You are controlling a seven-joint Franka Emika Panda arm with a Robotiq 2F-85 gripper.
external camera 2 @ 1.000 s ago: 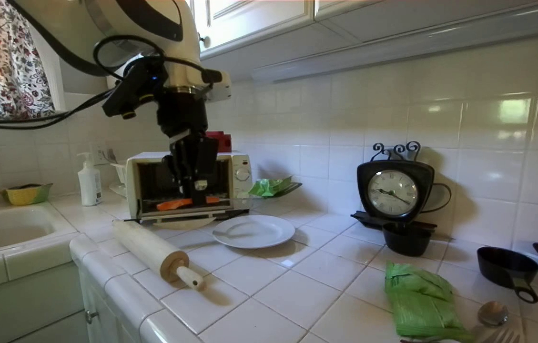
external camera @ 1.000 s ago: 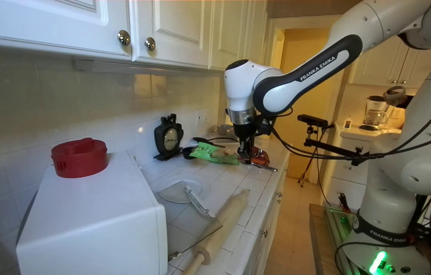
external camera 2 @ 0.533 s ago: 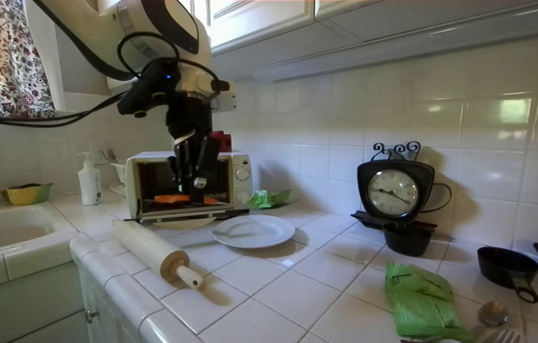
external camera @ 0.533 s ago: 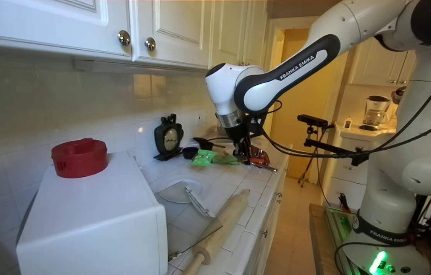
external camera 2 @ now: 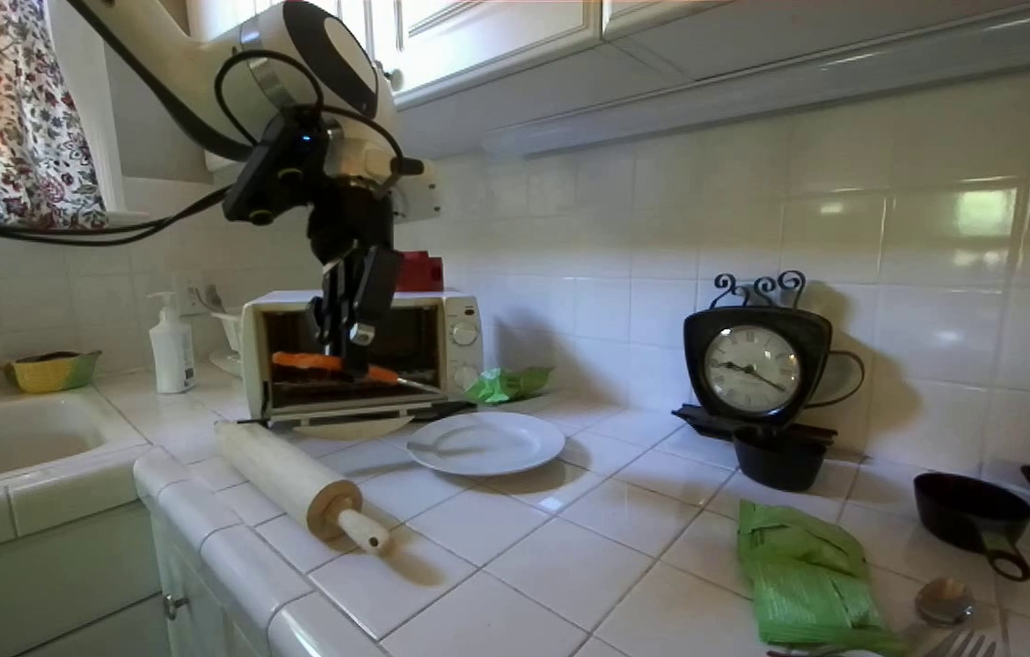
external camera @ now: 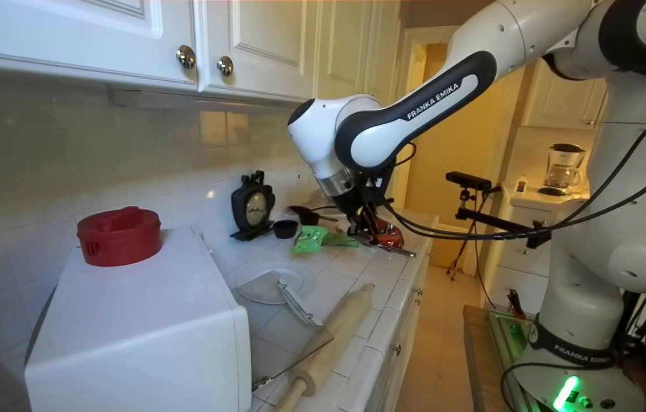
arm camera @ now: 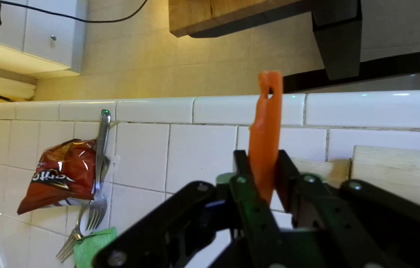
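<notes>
The gripper [arm camera: 261, 156] was clamped about an orange-handled utensil [external camera 2: 318, 362], which hung in the air above the table [external camera 2: 569, 561], its handle end pointing toward the front edge in the wrist view. A thin metal shaft ran from the handle toward a crumpled green wrapper [external camera 2: 507, 385]; whether the two touched could not be made out.

The table was laid in glossy white tiles with thin grout lines and rounded edge pieces. A pale wooden rolling pin [external camera 2: 286, 479] lay slantwise near that edge, with a white plate [external camera 2: 496, 456] near it. Just beside them stood a white toaster oven [external camera: 139, 320], its door let down and a red container [external camera: 119, 237] on top. Farther along lay a green packet [external camera 2: 806, 575], a spoon [external camera 2: 943, 600] and, in the wrist view, forks [arm camera: 97, 208] alongside a red chip bag [arm camera: 64, 173]. Against the wall a black clock [external camera 2: 756, 365] stood upright, a dark cup [external camera 2: 779, 461] in front of it.

The shiny tiled wall [external camera 2: 569, 237] rose behind to white cabinets [external camera: 277, 46]. In an exterior view a sink [external camera 2: 13, 452] lay past the rolling pin, with a flowered curtain [external camera 2: 13, 128] above. Beyond the tan floor [external camera: 437, 343] were a tripod camera [external camera: 468, 181], a yellow-lit doorway [external camera: 460, 126] and a coffee maker [external camera: 563, 166].
</notes>
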